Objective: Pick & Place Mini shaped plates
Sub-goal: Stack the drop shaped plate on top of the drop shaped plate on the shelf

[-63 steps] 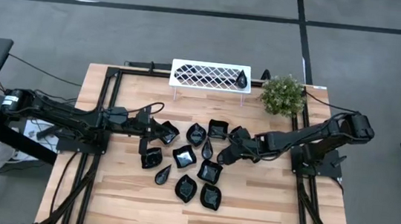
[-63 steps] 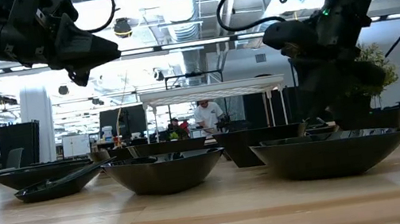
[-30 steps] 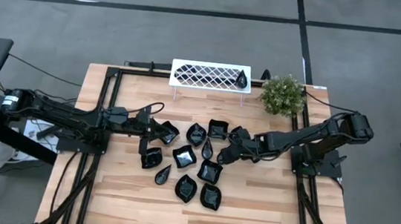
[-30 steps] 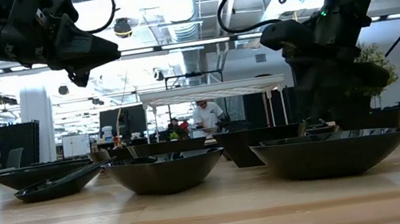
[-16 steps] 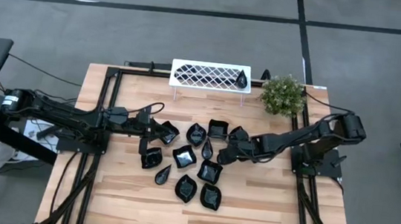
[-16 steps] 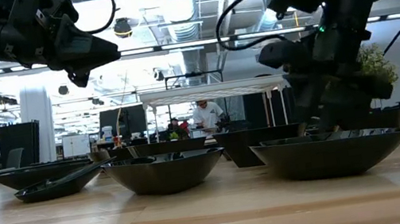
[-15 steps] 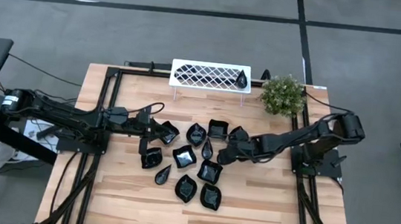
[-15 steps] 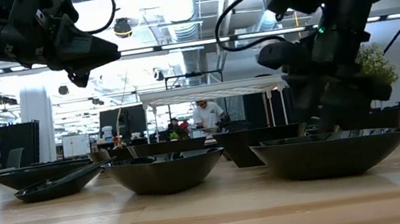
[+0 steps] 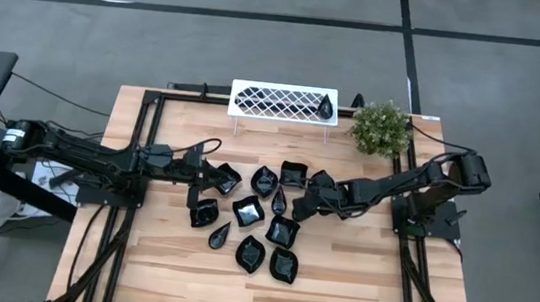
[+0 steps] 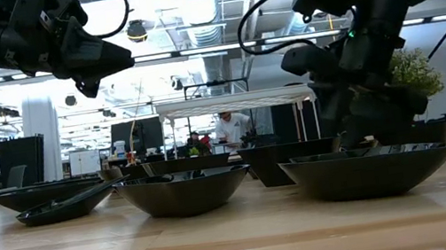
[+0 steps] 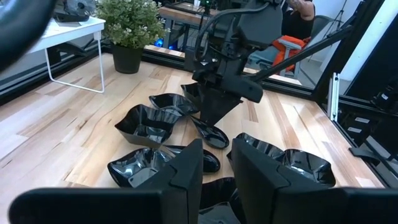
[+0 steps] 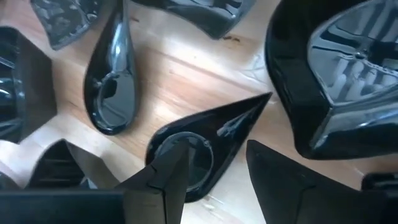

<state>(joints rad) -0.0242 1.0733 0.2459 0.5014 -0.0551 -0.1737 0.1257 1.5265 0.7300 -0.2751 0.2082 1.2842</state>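
- Mini shaped plates (image 9: 249, 210): glossy black, clustered mid-table (image 9: 358, 271); one more sits on the white lattice rack (image 9: 283, 103) at the far edge, beside the potted plant (image 9: 381, 128).
- Right gripper (image 9: 300, 207): low over the cluster's right side, fingers (image 12: 171, 165) parted, straddling a teardrop plate (image 12: 211, 140). Can't tell if touching. Second teardrop plate (image 12: 112, 87) just beside it.
- Left gripper (image 9: 223, 179): raised above the cluster's left side, by the leftmost plates. Fingers (image 11: 189, 168) slightly apart, holding nothing.
- Person (image 10: 228, 129) in the room behind.
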